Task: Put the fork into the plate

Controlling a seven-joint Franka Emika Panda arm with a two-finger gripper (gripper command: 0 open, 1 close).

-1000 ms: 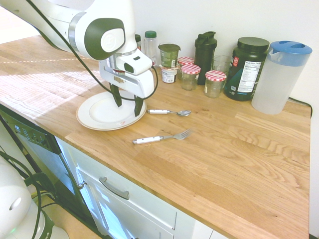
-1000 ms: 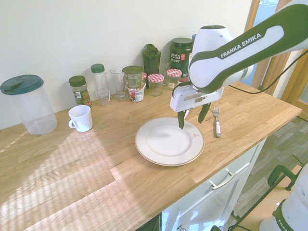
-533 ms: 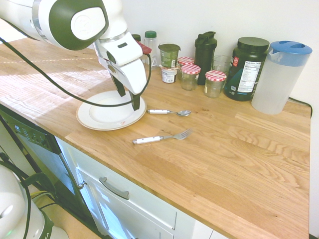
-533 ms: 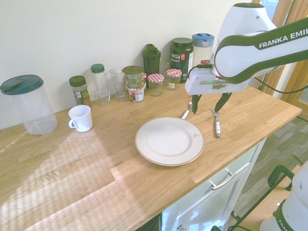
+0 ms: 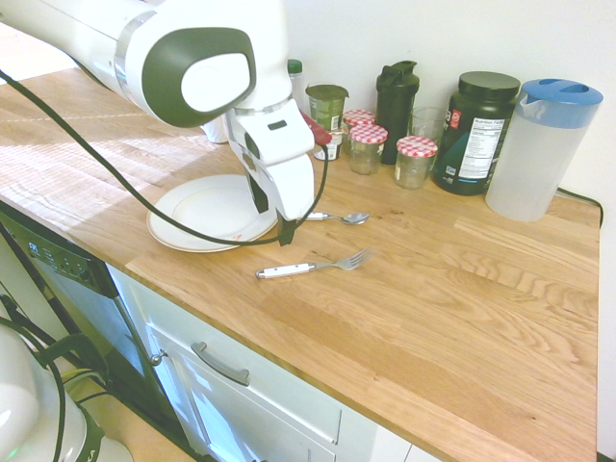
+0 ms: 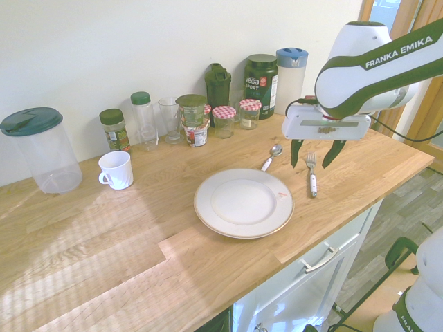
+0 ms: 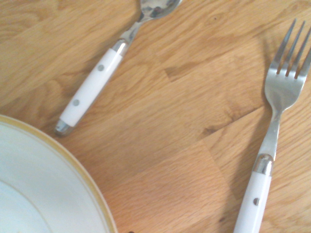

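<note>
The fork (image 5: 310, 266) (image 6: 312, 173) (image 7: 272, 145), white-handled with silver tines, lies flat on the wooden counter near its front edge. Beside it sits the round cream plate (image 5: 207, 214) (image 6: 243, 203) (image 7: 39, 189), with nothing on it. My gripper (image 5: 272, 214) (image 6: 313, 153) hangs open and holds nothing, a little above the counter between the plate's edge and the fork. In the second exterior view its fingers straddle the fork's tine end.
A white-handled spoon (image 5: 327, 217) (image 6: 270, 157) (image 7: 92, 87) lies behind the fork. Jars (image 5: 416, 159), a dark shaker (image 5: 397, 96), a supplement tub (image 5: 474, 130) and a blue-lidded pitcher (image 5: 539, 144) line the wall. A white mug (image 6: 115, 169) and another pitcher (image 6: 41, 149) stand past the plate.
The gripper has travelled from above the plate across to the fork and spoon, staying open. Fork, spoon and plate have not moved.
</note>
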